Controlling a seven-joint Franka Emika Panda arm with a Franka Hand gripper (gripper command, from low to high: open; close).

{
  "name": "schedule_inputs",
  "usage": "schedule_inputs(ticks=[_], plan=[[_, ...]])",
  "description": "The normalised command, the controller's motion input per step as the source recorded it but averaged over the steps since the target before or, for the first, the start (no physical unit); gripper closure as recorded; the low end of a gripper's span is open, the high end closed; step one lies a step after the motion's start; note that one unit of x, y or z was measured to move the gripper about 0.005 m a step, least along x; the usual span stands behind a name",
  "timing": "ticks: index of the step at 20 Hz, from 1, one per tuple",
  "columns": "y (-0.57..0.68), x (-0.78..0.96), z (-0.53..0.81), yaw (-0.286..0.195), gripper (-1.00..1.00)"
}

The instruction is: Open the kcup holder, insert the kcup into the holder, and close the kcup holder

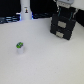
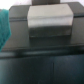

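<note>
- The table is white and wide.
- The holder, a black box, sits at the far side, looking shut.
- The gripper hangs right above it, likely to open it. I cannot tell if its jaws are apart.
- The kcup waits upright, well apart.

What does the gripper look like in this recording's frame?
In the exterior view the gripper appears as a blurry white body with the dark, blocky holder below it. The picture is too small and soft to show any cables or markings.
</note>
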Motion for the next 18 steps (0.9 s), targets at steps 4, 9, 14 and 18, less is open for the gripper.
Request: schedule_inputs(ticks=[4, 9, 14, 18], plan=[[0.07, -0.28, -0.50, -0.018, -1.00], [0.03, -0.36, -0.46, 0.000, -1.00], [0.01, -0.32, -0.34, 0.000, -1.00], [0.00, -0.10, -0.05, 0.000, 1.00]])
